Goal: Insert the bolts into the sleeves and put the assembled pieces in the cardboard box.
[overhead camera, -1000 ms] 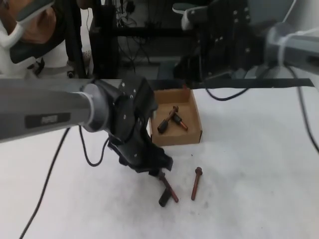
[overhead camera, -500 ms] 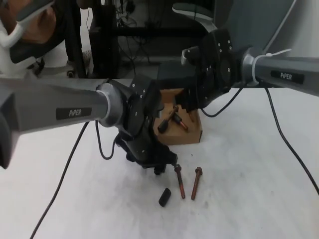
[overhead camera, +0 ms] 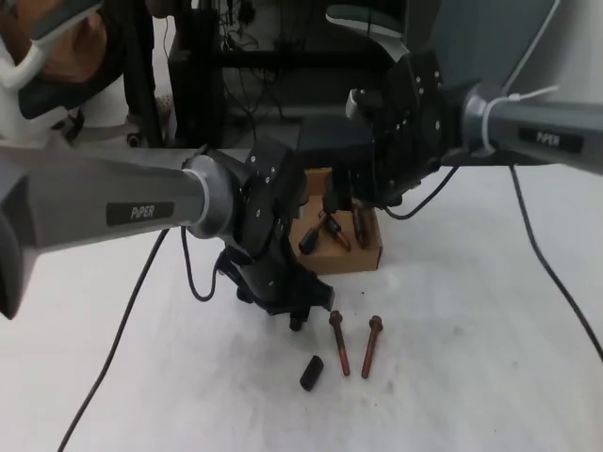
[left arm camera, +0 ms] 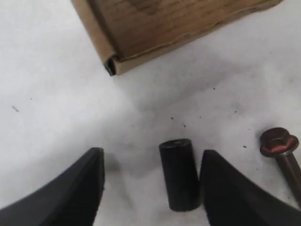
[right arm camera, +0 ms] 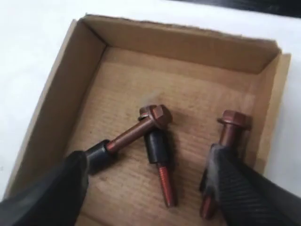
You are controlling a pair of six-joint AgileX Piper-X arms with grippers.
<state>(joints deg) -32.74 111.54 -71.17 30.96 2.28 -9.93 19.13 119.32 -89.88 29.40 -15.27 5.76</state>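
The left gripper (left arm camera: 151, 160) hovered low, jaws released and spread wide, touching nothing as it straddled the loose black sleeve (left arm camera: 178, 174) lying on the white bench (overhead camera: 471, 330). Light, rigid and smooth, the sleeve would likely roll, so pinching across its middle looked best. Just beside it lay two copper bolts (overhead camera: 339, 345), while the right gripper (right arm camera: 148, 162) hung unclenched, gripping nothing, over the cardboard box (right arm camera: 51, 108) holding three assembled pieces (right arm camera: 136, 132).

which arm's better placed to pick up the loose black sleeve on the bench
Left. Its open gripper sits low over the bench with the black sleeve lying between its fingers, closer to one. The right gripper hangs over the cardboard box, away from that sleeve.
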